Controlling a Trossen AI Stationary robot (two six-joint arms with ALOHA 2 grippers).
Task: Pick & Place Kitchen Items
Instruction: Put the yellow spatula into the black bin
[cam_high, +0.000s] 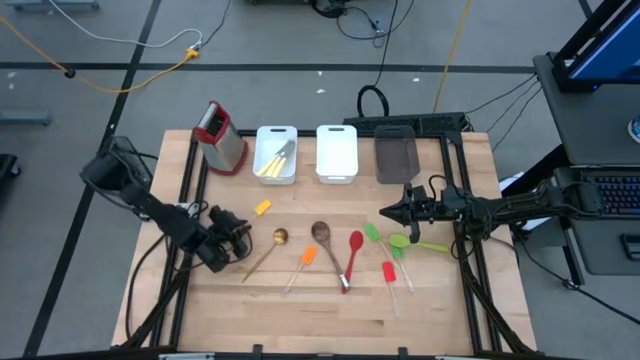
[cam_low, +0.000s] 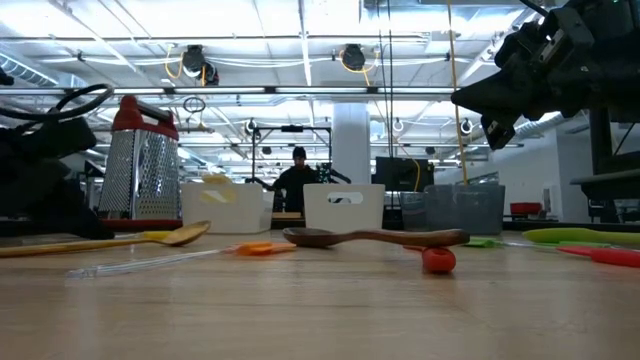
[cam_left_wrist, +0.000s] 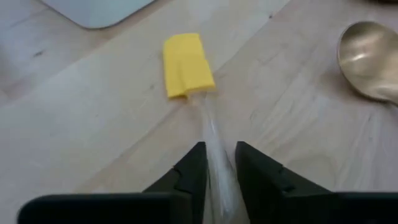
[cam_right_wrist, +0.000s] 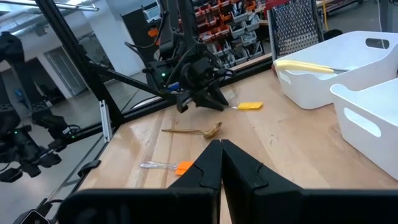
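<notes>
My left gripper (cam_high: 240, 226) sits low at the table's left, closing on the clear handle of a yellow mini spatula whose yellow head (cam_high: 262, 207) (cam_left_wrist: 186, 65) points toward the bins. My right gripper (cam_high: 385, 212) (cam_right_wrist: 221, 155) is shut and empty, raised above the table right of centre. Lying flat on the table are a gold spoon (cam_high: 272, 243), a brown wooden spoon (cam_high: 322, 236), an orange spatula (cam_high: 306, 257), a red spoon (cam_high: 353, 248), a red spatula (cam_high: 388, 271), a green spatula (cam_high: 372, 232) and a lime-green spoon (cam_high: 404, 241). My left gripper has the spatula's clear handle (cam_left_wrist: 219, 163) between its two fingers, which lie along the handle, coming slanted and low from the table's near-left side. The yellow head points away from the fingers. Whether the head rests on the wood or is just off it cannot be told.
Along the far edge stand a steel box grater with a red handle (cam_high: 220, 135), a white bin (cam_high: 276, 153) holding pale utensils, a second white bin (cam_high: 337, 152) and a grey bin (cam_high: 396, 158). A person (cam_low: 298, 180) stands far behind the table.
</notes>
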